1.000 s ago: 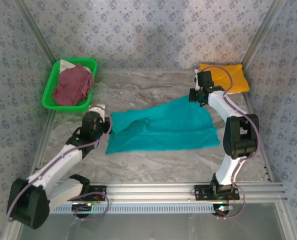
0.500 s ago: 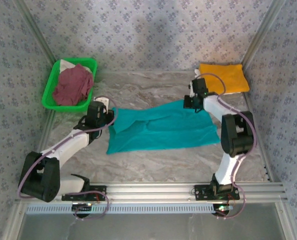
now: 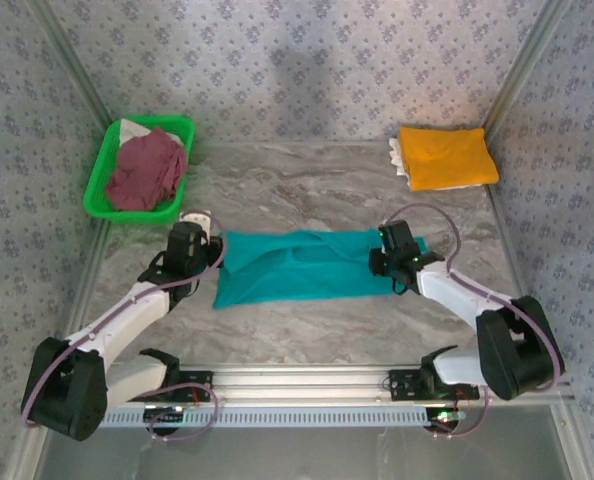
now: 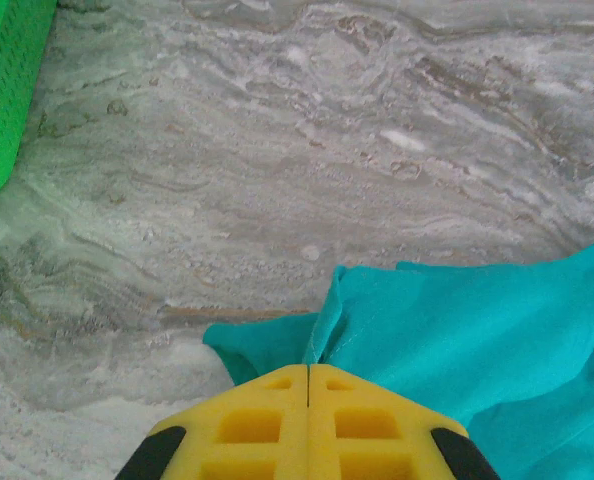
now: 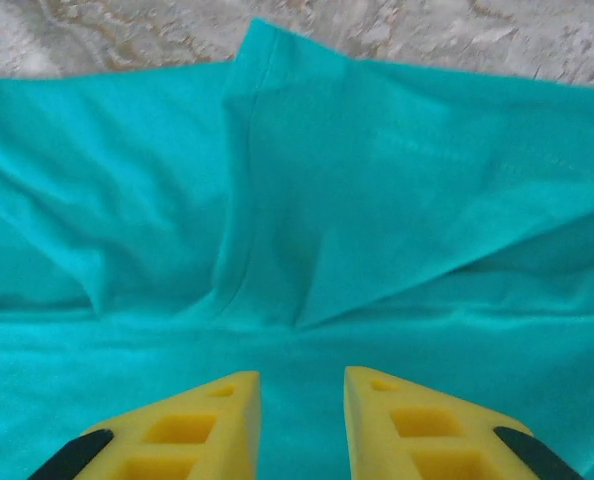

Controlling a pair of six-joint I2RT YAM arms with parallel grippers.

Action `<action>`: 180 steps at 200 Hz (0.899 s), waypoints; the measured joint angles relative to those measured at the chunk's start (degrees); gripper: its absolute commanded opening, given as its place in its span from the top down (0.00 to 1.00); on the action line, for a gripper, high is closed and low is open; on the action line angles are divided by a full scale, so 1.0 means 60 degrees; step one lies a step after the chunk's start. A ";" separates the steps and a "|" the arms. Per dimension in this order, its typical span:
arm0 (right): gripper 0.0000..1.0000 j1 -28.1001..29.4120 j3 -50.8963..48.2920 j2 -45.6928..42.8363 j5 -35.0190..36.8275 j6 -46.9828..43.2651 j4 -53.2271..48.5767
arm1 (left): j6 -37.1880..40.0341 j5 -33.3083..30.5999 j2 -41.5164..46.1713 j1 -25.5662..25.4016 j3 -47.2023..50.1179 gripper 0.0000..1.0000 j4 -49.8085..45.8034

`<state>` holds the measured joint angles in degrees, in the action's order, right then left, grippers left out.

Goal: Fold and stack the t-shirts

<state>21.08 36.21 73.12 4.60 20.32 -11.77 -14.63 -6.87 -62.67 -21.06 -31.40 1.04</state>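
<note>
My left pincer [image 4: 308, 368] is closed, its two yellow fingers pressed flat together with no gap; a ridge of the teal t-shirt [image 3: 297, 265] runs up to the fingertips, so I grip the cloth at its left end; around that pinch the fabric bunches in a small fold on the grey marbled bench [image 3: 307, 190].

My right pincer [image 5: 300, 378] stands slightly open; its yellow fingers [image 5: 207, 420] are parted by a narrow gap and hover low over the teal cloth, with nothing caught between them; ahead of them lies a doubled layer with a stitched hem running away from me, and a diagonal crease crosses the fabric to the right.

From the top camera the teal t-shirt lies in the middle of the bench as a long band running left to right, its near edge straighter than its far one; my left pincer sits at its left end and my right one at its right end.

The orange-yellow t-shirt [image 3: 447, 157] lies folded at the far right corner of the bench, well apart from the teal one; the maroon t-shirt [image 3: 149, 170] lies crumpled inside the green basket [image 3: 99, 178] at the far left corner.
</note>
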 measured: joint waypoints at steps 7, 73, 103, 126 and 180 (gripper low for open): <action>0.59 -0.0146 0.0000 -0.0280 -0.0284 -0.0007 0.0000 | 0.0000 -0.0004 0.0000 0.0000 0.0011 1.00 0.0000; 0.59 -0.2226 0.3730 0.1435 -0.2102 -0.0040 -0.1494 | 0.0004 -0.0036 -0.0208 -0.0011 0.0011 1.00 0.0007; 0.54 -0.1749 0.4943 0.3042 -0.1825 -0.0106 -0.2761 | 0.0000 -0.0066 -0.0251 -0.0080 0.0011 1.00 0.0007; 0.53 -0.1188 0.5974 0.4277 -0.1534 -0.0229 -0.3628 | 0.0004 -0.0069 -0.0251 -0.0084 0.0011 1.00 0.0004; 0.61 -0.0754 0.7479 0.6098 -0.0550 -0.0284 -0.4881 | 0.0000 -0.0073 -0.0251 -0.0084 0.0011 1.00 0.0004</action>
<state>16.56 81.08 109.71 1.30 18.61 -41.06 -14.63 -7.31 -64.18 -21.56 -31.33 1.06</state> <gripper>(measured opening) 0.396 0.043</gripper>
